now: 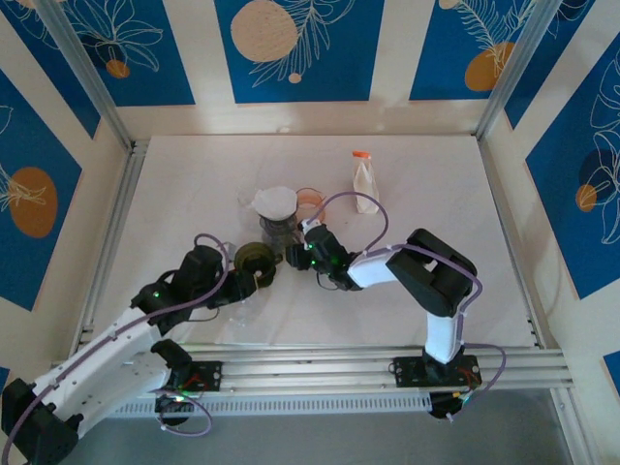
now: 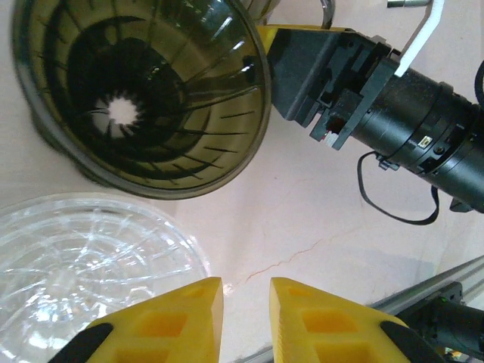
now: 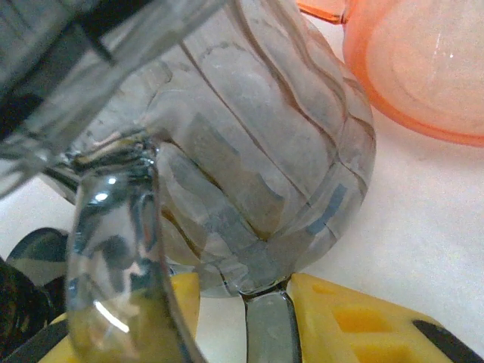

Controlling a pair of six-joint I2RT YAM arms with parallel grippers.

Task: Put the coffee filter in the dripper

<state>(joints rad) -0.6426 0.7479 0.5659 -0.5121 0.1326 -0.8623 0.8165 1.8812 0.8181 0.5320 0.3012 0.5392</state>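
Sitting atop smoky ribbed dripper [image 1: 278, 231], white filter [image 1: 274, 201]; left fingers [image 2: 189, 321] slightly apart, right fingers [image 3: 363, 321]: grip unclear.

No readable text, brand, number or sign, a small pale marking [image 2: 425, 141] on the black wrist housing [image 2: 401, 113] too tiny to make out

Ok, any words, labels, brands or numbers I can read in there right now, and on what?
No readable text anywhere.
Right arm's black wrist housing: small pale sticker, too small to read.
White pouch with orange cap: no print legible.
Olive dripper, clear dripper, grey glass dripper, orange cup: no markings seen.
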